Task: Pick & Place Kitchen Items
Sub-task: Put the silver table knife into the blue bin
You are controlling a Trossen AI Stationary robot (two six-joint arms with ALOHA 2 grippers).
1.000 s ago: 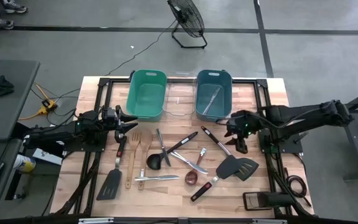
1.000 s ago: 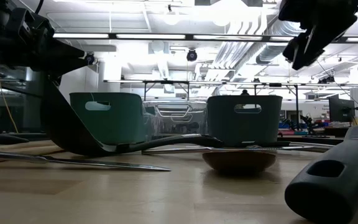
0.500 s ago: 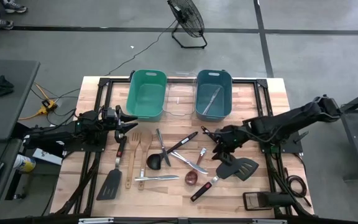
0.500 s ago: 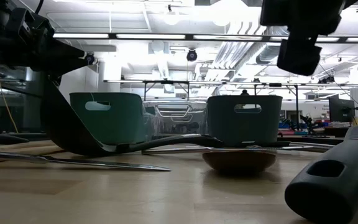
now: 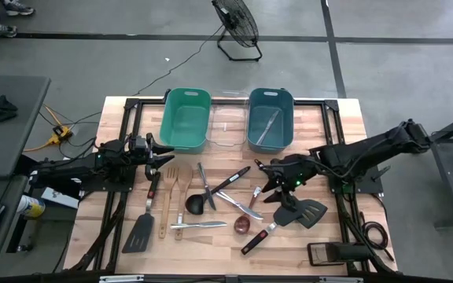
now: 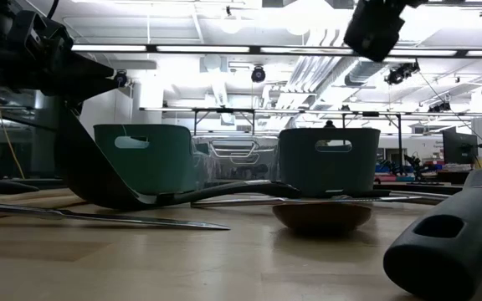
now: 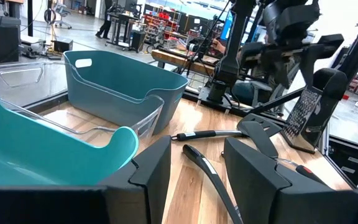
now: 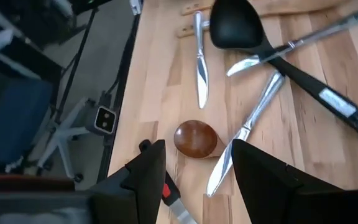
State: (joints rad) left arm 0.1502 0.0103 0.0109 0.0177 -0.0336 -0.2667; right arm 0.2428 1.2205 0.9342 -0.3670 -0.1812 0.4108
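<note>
Currently right gripper (image 5: 267, 178) hovers mid-tabletop, jaws parted and empty, above a silver knife (image 8: 247, 126) and a small wooden spoon (image 8: 195, 138). Both judged light and rigid; the thin, slick knife lies flat, so pinch across mid-handle. Left gripper (image 5: 163, 154) waits at left, jaws parted, empty.

No text, label, brand or number can be read in these pictures. The black ladle handle (image 8: 337, 104) has a small pale label, but its print is too blurred to read.
</note>
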